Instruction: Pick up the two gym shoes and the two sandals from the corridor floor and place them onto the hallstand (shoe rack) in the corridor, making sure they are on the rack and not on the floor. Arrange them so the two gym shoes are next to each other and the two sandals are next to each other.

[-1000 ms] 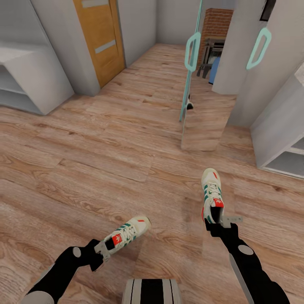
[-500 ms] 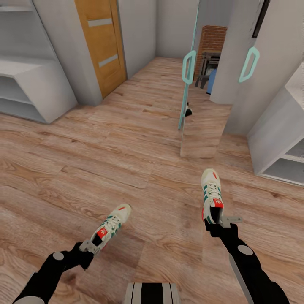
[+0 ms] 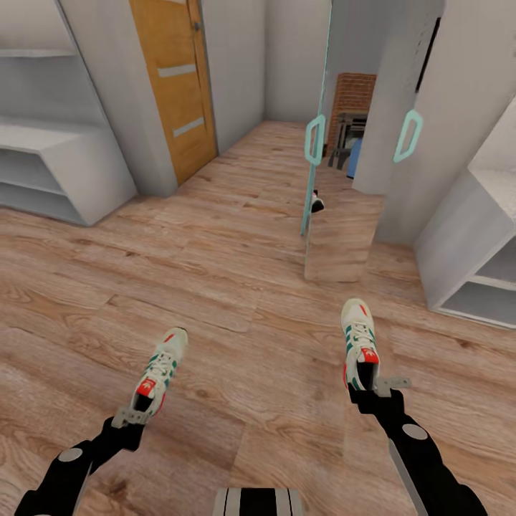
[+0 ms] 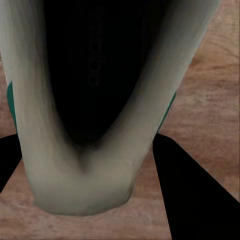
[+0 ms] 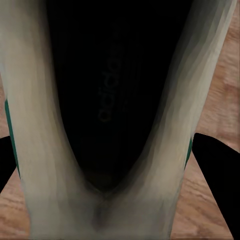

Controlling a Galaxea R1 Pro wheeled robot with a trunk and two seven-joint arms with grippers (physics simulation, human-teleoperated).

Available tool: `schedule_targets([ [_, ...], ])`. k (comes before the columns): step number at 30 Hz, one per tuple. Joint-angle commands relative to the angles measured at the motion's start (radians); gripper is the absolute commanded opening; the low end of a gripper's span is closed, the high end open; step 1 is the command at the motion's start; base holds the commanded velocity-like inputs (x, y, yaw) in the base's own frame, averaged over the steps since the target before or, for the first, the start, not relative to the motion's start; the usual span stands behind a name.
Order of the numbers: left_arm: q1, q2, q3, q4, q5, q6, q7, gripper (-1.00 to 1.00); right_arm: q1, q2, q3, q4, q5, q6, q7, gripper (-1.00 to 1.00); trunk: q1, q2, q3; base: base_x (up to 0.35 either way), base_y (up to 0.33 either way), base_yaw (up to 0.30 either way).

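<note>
Reaching forward and low in the head view, the left gripper (image 3: 133, 415) clamps one gym shoe (image 3: 159, 369) by its heel, toe pointing ahead; the right gripper (image 3: 374, 390) likewise grips the other gym shoe (image 3: 359, 342) above the corridor floor (image 3: 236, 287). Each wrist view shows a shoe's heel (image 4: 85, 185) (image 5: 105, 210) pinched between dark fingers (image 4: 192, 200) (image 5: 215, 165).

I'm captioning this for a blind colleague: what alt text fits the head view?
Each black robot arm holds a cream-white gym shoe by its heel above the wood-plank floor: left gripper with one shoe, right gripper with the other. Pale grey shelving stands far left, beside an orange door.
</note>
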Motion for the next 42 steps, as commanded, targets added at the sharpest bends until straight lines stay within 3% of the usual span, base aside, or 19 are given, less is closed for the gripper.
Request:
schedule_targets([
  [1,-0.001,-0.001,0.030,0.019,-0.003,-0.030,0.004,-1.00,0.000,-0.001,0.000,0.018,0.001,-0.003,-0.002,-1.00,-0.001,0.000,0.005,0.000,0.000,0.000],
  [6,0.000,-0.001,0.104,0.082,0.012,-0.095,0.047,-1.00,0.001,-0.001,0.000,0.078,0.001,-0.072,-0.002,-1.00,-0.003,0.001,0.032,0.000,0.000,0.000],
  [10,0.012,-0.001,0.169,0.139,0.018,-0.162,0.101,-1.00,0.022,-0.002,0.000,0.148,0.001,-0.181,-0.003,-1.00,-0.005,0.002,0.053,0.000,0.000,0.000],
  [15,0.042,-0.003,0.204,0.170,0.022,-0.213,0.152,-1.00,0.068,-0.002,0.000,0.241,0.000,-0.322,-0.003,-1.00,-0.007,0.003,0.081,0.000,0.000,0.000],
  [18,0.068,-0.005,0.211,0.179,0.029,-0.232,0.172,-1.00,0.088,-0.002,0.000,0.298,-0.001,-0.410,-0.003,-1.00,-0.008,0.004,0.097,0.000,0.000,0.000],
  [23,0.101,-0.008,0.215,0.190,0.074,-0.287,0.198,-1.00,0.109,-0.002,0.000,0.399,-0.004,-0.526,-0.003,-1.00,-0.010,0.005,0.124,0.000,0.000,0.000],
  [25,0.120,-0.009,0.214,0.208,0.097,-0.314,0.206,-1.00,0.115,0.000,0.000,0.492,-0.007,-0.576,-0.005,-1.00,-0.011,0.006,0.135,0.000,0.000,0.000],
  [29,0.131,-0.010,0.215,0.235,0.108,-0.328,0.209,-1.00,0.117,0.003,0.000,0.590,-0.009,-0.667,-0.007,-1.00,-0.013,0.007,0.157,0.000,0.000,0.000],
  [42,0.132,-0.009,0.214,0.242,0.107,-0.329,0.209,-1.00,0.117,0.008,0.000,0.635,-0.008,-0.690,-0.008,-1.00,-0.019,0.010,0.227,0.000,0.000,0.000],
])
